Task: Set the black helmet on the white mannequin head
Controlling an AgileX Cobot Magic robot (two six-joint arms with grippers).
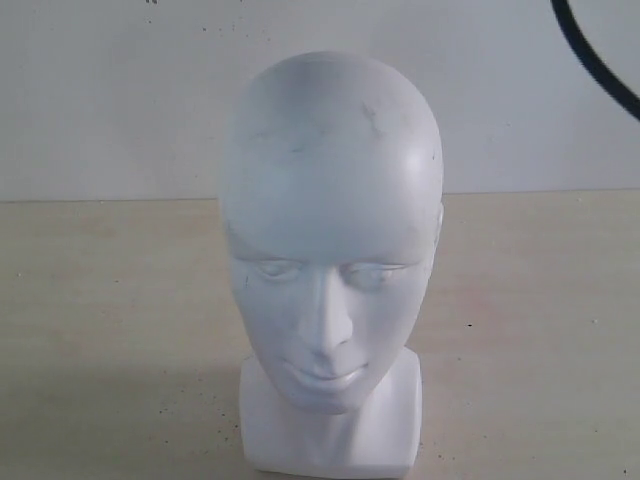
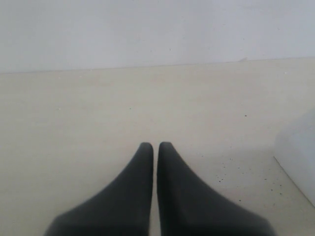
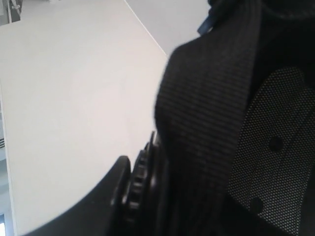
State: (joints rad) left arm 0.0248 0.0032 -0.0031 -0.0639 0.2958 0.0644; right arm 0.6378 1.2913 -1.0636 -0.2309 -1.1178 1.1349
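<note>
The white mannequin head (image 1: 330,240) stands upright in the middle of the exterior view, bare, with dark scuffs on its crown. One white corner of its base (image 2: 298,157) shows in the left wrist view. The black helmet (image 3: 275,147) fills about the right half of the right wrist view at close range, showing its mesh padded lining and a wide woven strap (image 3: 206,98). My right gripper (image 3: 147,164) is shut on the helmet's edge; only one finger shows, the other is hidden behind the helmet. My left gripper (image 2: 155,146) is shut and empty, with the table ahead of it.
The beige table (image 1: 100,330) runs back to a pale wall (image 1: 120,90). A thin black curved edge (image 1: 590,55) crosses the top right corner of the exterior view; what it belongs to is unclear. Neither arm shows in that view.
</note>
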